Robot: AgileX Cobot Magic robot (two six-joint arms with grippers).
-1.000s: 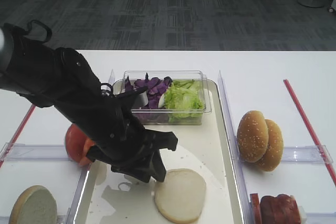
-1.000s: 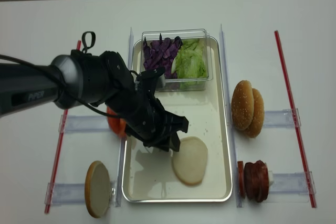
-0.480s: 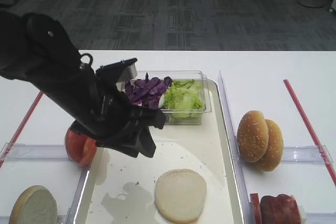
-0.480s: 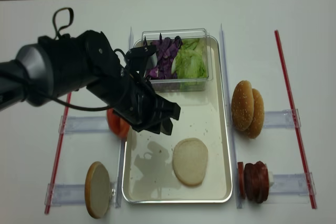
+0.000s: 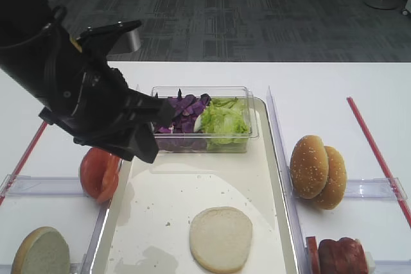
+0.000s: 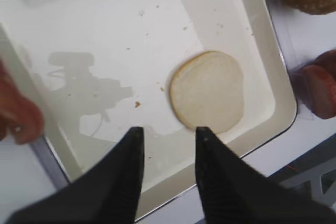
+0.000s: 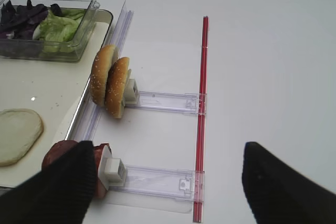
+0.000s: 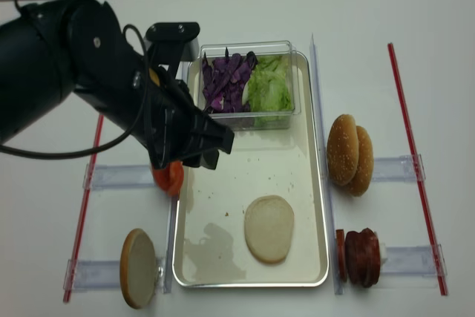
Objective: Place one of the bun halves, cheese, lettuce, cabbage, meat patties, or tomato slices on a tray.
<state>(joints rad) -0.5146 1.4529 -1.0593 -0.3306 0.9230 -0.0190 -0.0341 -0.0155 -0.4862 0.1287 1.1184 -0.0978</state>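
My left gripper [image 6: 165,169] has risen away from the tray [image 8: 308,183], jaws parted and empty, leaving one bun half [image 8: 269,228] lying flat on it, so the placing looks done. I count one more bun half [image 8: 138,257] and tomato slices [image 8: 169,176] left of the tray, two sesame buns [image 8: 350,154], meat patties [image 8: 362,256].

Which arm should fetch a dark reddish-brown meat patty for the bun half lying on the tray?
Right, probably. The right gripper hangs open well back from the dark reddish-brown meat patties in their clear rack, right of the cream-white tray. The left gripper, open and empty, is over the tray's left edge.
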